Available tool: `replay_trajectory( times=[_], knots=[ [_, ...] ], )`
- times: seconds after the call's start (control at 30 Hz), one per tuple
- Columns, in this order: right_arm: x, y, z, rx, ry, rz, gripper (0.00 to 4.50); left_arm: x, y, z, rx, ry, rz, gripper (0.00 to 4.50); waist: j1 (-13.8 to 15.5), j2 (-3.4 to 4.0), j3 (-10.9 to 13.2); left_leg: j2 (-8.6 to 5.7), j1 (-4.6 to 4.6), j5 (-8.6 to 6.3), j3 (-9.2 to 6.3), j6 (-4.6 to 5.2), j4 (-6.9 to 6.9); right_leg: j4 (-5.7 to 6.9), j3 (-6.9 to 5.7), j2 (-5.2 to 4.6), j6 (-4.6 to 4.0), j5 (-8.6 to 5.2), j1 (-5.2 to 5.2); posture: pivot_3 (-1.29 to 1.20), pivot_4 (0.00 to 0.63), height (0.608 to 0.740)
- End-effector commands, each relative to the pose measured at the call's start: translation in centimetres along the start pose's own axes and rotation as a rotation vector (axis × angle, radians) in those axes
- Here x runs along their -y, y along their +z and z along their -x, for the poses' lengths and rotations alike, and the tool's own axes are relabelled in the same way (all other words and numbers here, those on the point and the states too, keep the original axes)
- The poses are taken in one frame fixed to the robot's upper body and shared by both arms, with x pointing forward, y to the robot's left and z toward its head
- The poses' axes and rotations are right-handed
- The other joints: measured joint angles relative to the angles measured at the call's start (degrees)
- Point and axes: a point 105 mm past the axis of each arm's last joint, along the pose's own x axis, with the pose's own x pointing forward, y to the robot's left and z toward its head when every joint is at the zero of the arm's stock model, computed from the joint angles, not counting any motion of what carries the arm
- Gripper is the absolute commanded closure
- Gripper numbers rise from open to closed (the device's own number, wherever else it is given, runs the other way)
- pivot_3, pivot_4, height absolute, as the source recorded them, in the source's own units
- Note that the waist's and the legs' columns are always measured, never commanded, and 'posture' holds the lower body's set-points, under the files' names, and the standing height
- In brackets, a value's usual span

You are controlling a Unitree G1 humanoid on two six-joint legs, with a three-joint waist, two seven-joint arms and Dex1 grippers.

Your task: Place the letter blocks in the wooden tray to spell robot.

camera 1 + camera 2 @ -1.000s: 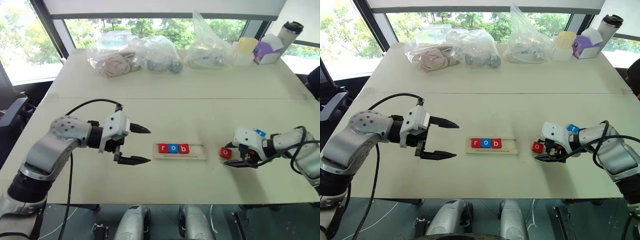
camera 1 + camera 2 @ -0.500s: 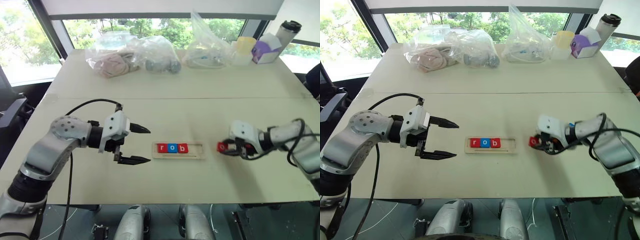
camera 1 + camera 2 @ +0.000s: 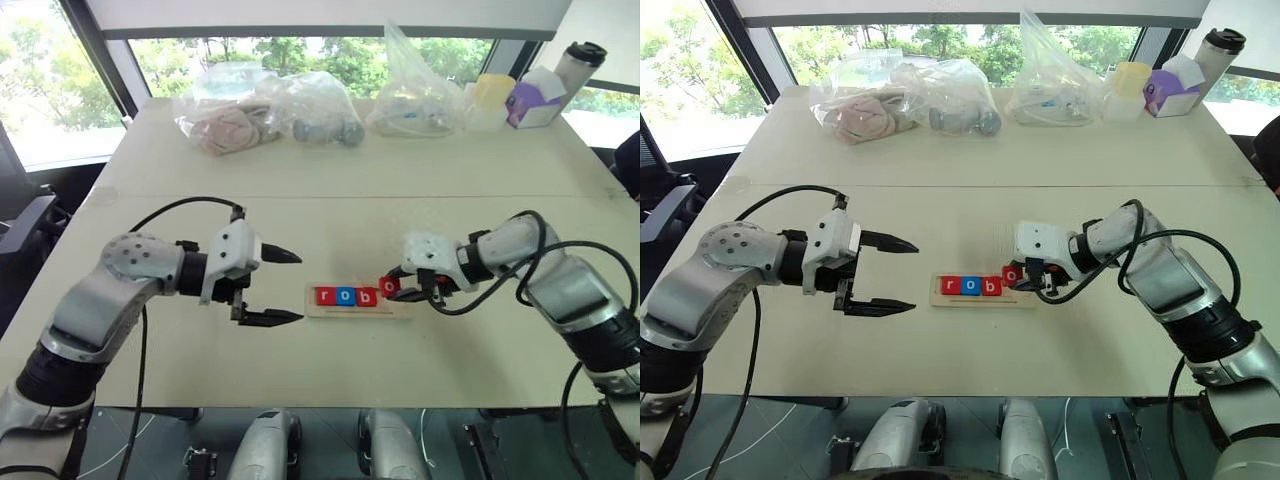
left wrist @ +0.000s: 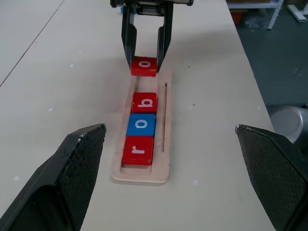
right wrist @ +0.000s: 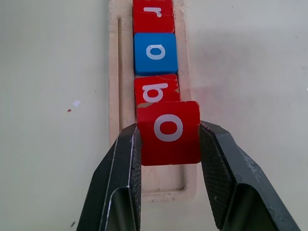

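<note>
On the long beige table (image 3: 330,370) before bright windows, the pale wooden tray (image 3: 395,310) holds r, o, b blocks (image 3: 345,296). The right gripper (image 5: 168,144) pinches a red "o" block (image 5: 168,132) above the tray's groove; the left gripper (image 3: 268,287) gapes wide, empty.

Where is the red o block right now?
The red o block is clamped in the right gripper, held just over the wooden tray near table centre, right behind the red b block at the row's open end.

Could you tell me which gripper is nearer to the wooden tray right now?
Right. The right gripper holds a red o block over the tray, beside the b; the left gripper hangs open, off the tray's other end.
</note>
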Motion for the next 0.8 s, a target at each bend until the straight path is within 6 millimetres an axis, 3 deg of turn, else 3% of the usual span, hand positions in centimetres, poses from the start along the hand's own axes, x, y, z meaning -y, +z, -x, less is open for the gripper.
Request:
replay_trajectory(
  times=[0.03, 0.8],
  knots=[
    [0.2, 0.0, 0.1, -0.013, -0.003, 0.032, 3.39, -0.1, 0.8, 0.5, 0.011, 0.026, -0.032, 0.00, 0.12, 0.00, 0.00, 0.00, 0.00, 0.01, 0.00, -0.01, 0.00, 0.01, 0.00, 0.00, 0.01, 0.00, 0.00, 0.00, 0.150, 0.740],
    [0.1, -1.2, -0.9, -0.046, 0.011, 0.004, 3.39, 0.0, 0.9, 0.5, 0.013, 0.027, -0.027, 0.00, 0.01, 0.00, 0.00, -0.01, 0.01, 0.02, 0.01, -0.02, 0.01, 0.01, 0.00, 0.02, 0.17, 0.10, 0.01, 0.00, 0.150, 0.740]
  ],
)
